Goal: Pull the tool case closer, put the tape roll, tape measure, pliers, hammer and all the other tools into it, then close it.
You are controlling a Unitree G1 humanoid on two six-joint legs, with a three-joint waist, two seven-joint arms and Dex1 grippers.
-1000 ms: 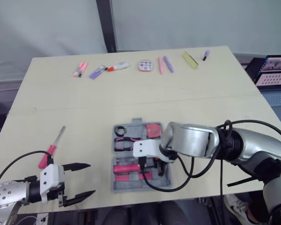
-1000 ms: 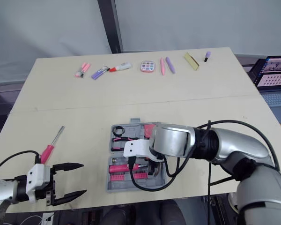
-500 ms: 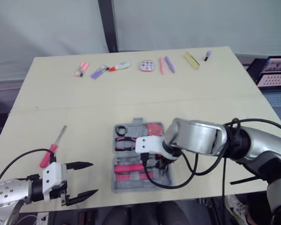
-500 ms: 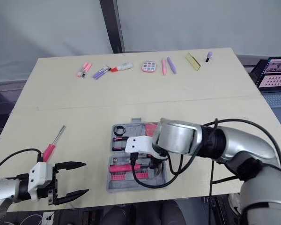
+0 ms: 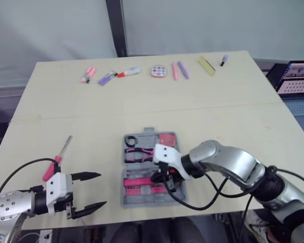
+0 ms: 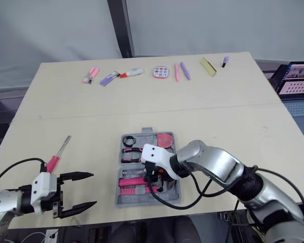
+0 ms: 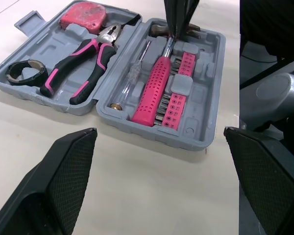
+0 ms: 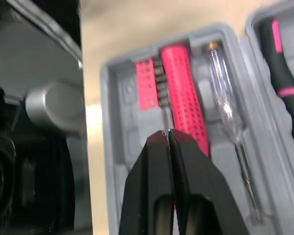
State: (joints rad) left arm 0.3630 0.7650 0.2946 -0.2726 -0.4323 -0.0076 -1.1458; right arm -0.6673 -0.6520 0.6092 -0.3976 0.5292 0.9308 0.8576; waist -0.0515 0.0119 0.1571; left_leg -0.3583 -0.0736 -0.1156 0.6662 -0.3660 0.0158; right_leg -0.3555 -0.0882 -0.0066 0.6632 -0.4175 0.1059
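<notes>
The grey tool case (image 7: pixel 196 139) lies open on the bench (image 5: pixel 142 101), near the front edge and roughly in the middle. Both halves are flat, with the moulded trays facing up.

In the half farther from the robot are the black tape roll (image 7: pixel 25 72), the pink-and-black pliers (image 7: pixel 83 61) and the red tape measure (image 7: pixel 83 11). The nearer half holds the hammer (image 7: pixel 154 90) with its pink dotted handle. A pink bit strip (image 7: pixel 176 90) lies on one side of it and a clear-handled tester screwdriver (image 7: pixel 132 73) on the other.

The right gripper (image 8: pixel 166 133) is above this nearer half, its fingers pressed narrow together. The tips are above the hammer's pink handle. They hold nothing.

The left gripper (image 5: pixel 101 190) hangs low over the bench to the left of the case, clear of it. Its fingers are spread wide, hold nothing, and point toward the case.

A pink-handled screwdriver (image 5: pixel 54 163) lies loose on the bench, well left of the case and just beyond the left gripper.

Along the far edge of the bench is a row of pens and markers (image 5: pixel 174 71), well apart from the case.
</notes>
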